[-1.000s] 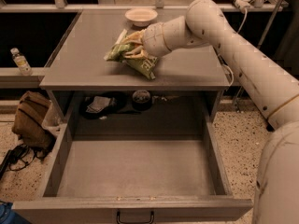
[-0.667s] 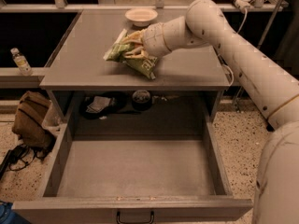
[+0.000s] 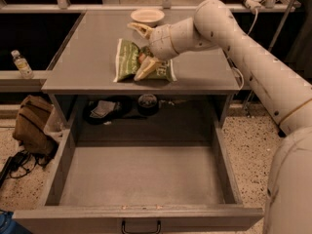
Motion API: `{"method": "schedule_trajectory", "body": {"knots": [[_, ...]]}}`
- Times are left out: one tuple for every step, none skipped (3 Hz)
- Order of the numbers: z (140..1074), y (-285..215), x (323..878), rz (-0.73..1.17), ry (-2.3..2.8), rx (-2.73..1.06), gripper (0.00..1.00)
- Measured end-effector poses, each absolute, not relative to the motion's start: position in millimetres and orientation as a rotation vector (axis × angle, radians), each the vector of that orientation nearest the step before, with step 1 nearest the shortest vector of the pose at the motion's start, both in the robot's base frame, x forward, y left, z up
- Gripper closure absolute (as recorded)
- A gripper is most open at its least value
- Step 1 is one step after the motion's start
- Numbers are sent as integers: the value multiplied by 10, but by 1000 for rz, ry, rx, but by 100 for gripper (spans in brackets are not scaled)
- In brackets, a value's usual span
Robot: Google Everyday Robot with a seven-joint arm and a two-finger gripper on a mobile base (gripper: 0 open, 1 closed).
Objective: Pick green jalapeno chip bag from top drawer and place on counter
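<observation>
The green jalapeno chip bag (image 3: 127,58) lies flat on the grey counter (image 3: 87,52), near its front edge. My gripper (image 3: 142,48) is right over the bag's right half with its fingers spread open. One finger (image 3: 139,29) points up and away from the bag, the other (image 3: 146,68) rests on or just above it. The bag is not gripped. The top drawer (image 3: 141,174) is pulled fully out below the counter, with a bare grey bottom and a black handle (image 3: 140,226) on its front.
A white bowl (image 3: 147,16) stands at the back of the counter behind my gripper. A dark shelf (image 3: 122,106) under the counter holds small items. A water bottle (image 3: 22,64) stands on a ledge at left. A brown bag (image 3: 33,126) lies on the floor at left.
The gripper was shut on the crumpled bag above the counter. Now its fingers are spread and the bag lies flat on the counter.
</observation>
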State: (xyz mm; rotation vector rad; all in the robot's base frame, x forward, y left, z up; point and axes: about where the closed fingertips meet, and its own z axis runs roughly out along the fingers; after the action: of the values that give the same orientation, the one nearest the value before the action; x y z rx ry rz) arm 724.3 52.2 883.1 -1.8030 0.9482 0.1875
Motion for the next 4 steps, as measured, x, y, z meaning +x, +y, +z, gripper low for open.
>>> {"method": "schedule_trajectory", "body": {"knots": [[8831,521,7243,187,948,-1803,0],[9059,411,7085,132,977,-1799,0],[9559,94,6721,-15,1052,-1765,0],[10201,-255,6169,-197,1098,-1703,0]]}}
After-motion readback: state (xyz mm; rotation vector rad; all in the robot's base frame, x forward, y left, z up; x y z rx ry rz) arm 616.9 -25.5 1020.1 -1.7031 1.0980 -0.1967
